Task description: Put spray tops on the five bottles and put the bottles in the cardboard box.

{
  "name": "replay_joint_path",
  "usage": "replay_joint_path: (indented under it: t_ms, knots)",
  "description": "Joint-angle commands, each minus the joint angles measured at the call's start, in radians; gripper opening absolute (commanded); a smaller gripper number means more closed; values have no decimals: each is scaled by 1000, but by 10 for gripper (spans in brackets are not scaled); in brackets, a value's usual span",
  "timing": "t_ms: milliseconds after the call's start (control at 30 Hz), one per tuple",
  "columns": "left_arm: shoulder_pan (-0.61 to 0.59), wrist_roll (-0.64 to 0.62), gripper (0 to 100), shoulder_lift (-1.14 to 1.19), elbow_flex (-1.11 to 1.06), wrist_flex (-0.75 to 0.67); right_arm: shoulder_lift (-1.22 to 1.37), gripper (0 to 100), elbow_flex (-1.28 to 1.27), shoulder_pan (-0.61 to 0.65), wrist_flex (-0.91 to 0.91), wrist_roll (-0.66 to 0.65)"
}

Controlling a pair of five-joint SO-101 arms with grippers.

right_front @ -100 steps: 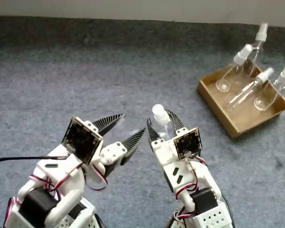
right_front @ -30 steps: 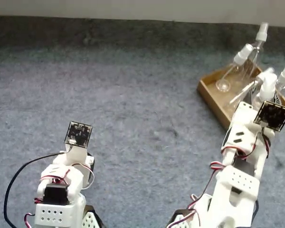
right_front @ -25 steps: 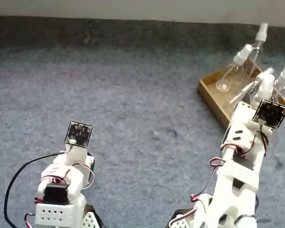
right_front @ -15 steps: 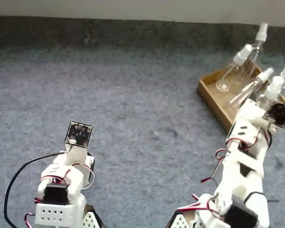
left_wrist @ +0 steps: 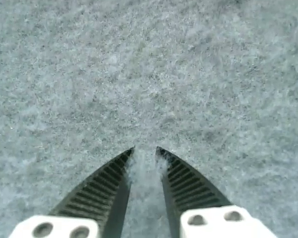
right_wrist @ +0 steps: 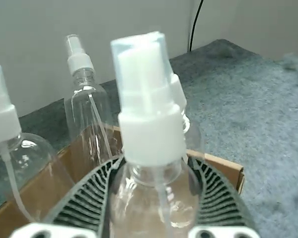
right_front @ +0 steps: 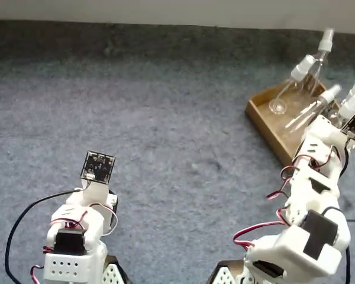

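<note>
Grey carpet (right_front: 165,118); pale wall (right_wrist: 35,29) behind.

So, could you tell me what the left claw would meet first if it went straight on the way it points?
Most likely the grey carpet: the left claw points at bare carpet with nothing in between, though how far off it lies is unclear.

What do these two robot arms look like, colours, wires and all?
The left arm and right arm are blocky white plastic with black motors, looped with thin red, white and black wires. Each ends in black, ribbed, pointed fingers and carries a small dark square circuit board at the wrist.
</note>
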State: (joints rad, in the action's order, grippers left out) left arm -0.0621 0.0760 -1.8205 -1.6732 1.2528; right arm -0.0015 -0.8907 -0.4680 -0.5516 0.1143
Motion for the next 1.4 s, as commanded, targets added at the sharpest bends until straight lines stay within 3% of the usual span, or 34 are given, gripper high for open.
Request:
replay_joint_path:
  t_ms: [0, 133, 867, 1067, 1367]
  knots:
    - [-4, 2, 38, -8, -21, 3, -1, 99, 77, 15, 2, -5]
    - [-4, 2, 38, -8, -21, 3, 4, 99, 74, 67, 1, -103]
    - [-4, 3, 38, -8, -21, 3, 8, 104, -35, 97, 1, -109]
    - [-4, 3, 37, -8, -21, 3, 5, 194, -70, 97, 1, -109]
    - [-4, 3, 37, -8, -21, 3, -2, 207, -70, 96, 2, -140]
